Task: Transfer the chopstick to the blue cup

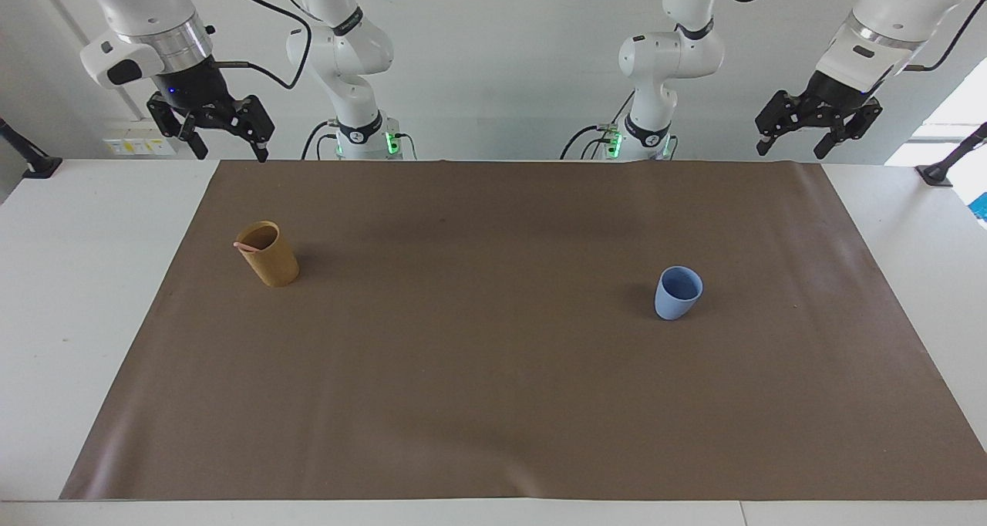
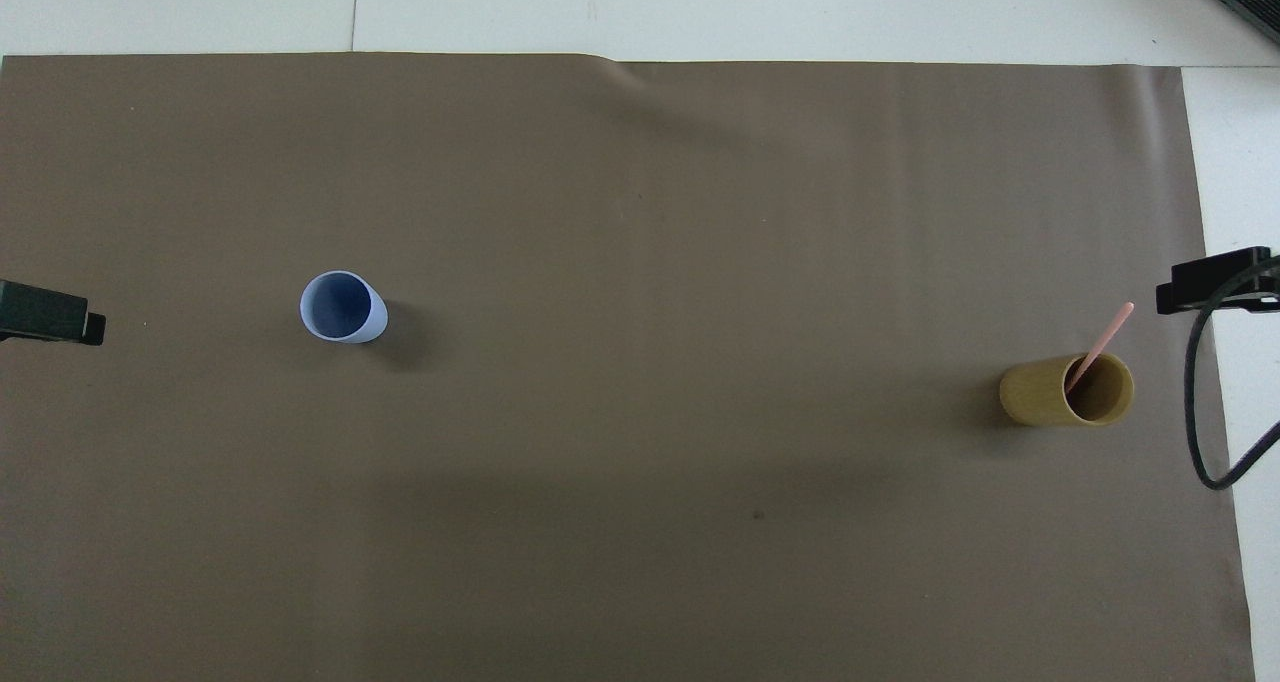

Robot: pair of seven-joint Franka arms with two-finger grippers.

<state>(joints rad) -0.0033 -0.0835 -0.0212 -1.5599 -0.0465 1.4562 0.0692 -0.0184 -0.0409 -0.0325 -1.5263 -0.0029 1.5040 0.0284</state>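
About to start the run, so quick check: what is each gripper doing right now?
Left gripper: open, holding nothing, raised at the left arm's end of the table.
Right gripper: open, holding nothing, raised at the right arm's end.

Wall: I see a plain white wall [image 1: 501, 63] running along the robots' end of the table, evenly lit.
Table: I see a white flat-topped table [image 1: 85, 295], its bare surface showing at both ends and along the edges.
Mat: I see a large brown rectangular paper-like mat [image 1: 493, 387] covering most of the tabletop, with a slight ripple at its edge farthest from the robots.
Window: I see a bright window area [image 1: 952, 113] at the left arm's end, washed out by daylight.
Socket: I see a pale wall outlet strip [image 1: 139, 146] low on the wall toward the right arm's end.
Light: soft, shadows faint.
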